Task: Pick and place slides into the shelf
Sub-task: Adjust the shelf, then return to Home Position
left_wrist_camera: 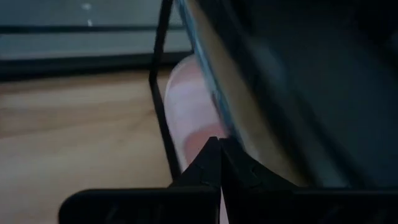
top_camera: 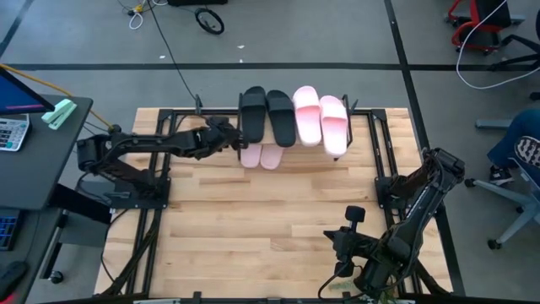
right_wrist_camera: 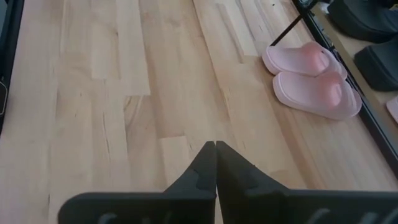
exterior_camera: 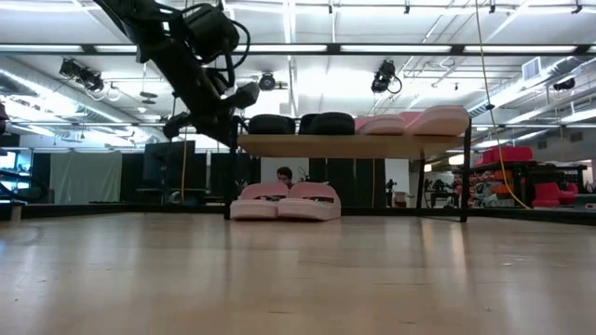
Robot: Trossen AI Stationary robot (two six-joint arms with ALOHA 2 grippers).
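The shelf (exterior_camera: 372, 145) stands at the table's far edge. On its top board lie two black slides (top_camera: 268, 116) and two pale pink slides (top_camera: 321, 121), side by side. Another pink pair (top_camera: 260, 155) rests sole-down under the board, and also shows as the pink pair (exterior_camera: 285, 201) in the low view and the pink pair (right_wrist_camera: 311, 78) in the right wrist view. My left gripper (top_camera: 234, 135) is shut and hovers at the shelf's left end, level with the top board (left_wrist_camera: 205, 56) and close to the left black slide. My right gripper (right_wrist_camera: 215, 149) is shut and waits above the table's near right part.
Bare tabletop (top_camera: 270, 211) stretches between the shelf and the near edge. The shelf's thin black frame post (left_wrist_camera: 160, 93) stands right in front of my left gripper. A desk with a calculator (top_camera: 13, 131) lies beyond the table's left side, and office chairs stand to the right.
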